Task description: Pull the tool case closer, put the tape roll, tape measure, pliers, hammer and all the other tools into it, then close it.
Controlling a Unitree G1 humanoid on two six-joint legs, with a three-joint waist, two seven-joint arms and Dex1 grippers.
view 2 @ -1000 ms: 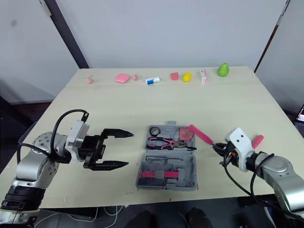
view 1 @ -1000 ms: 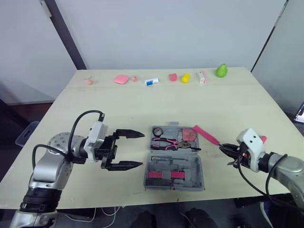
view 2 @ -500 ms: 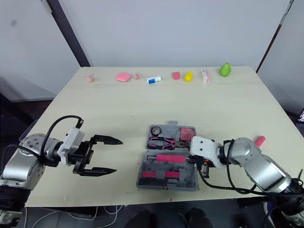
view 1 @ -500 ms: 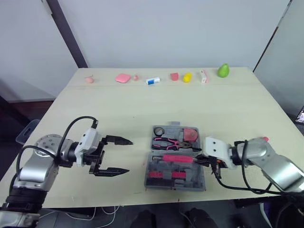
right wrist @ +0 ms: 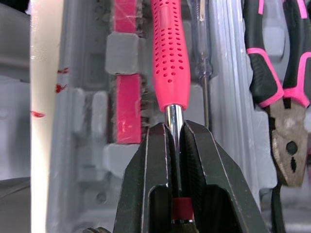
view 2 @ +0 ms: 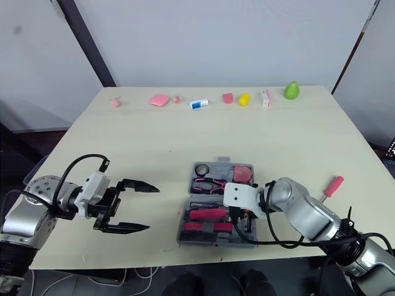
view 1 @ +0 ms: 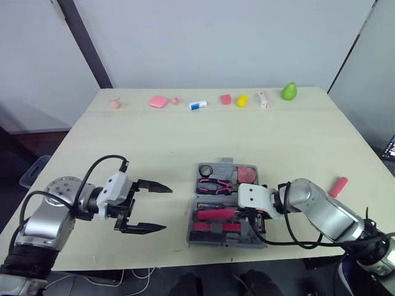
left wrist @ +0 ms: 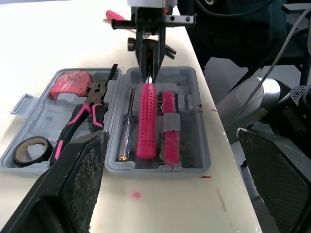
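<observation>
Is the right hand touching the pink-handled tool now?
Touching. In the right wrist view, the right hand is shut on the metal shaft of the pink-handled tool, with no gap on either side.

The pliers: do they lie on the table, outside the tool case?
No, the pliers lie inside the open tool case, next to the red tape measure.
</observation>
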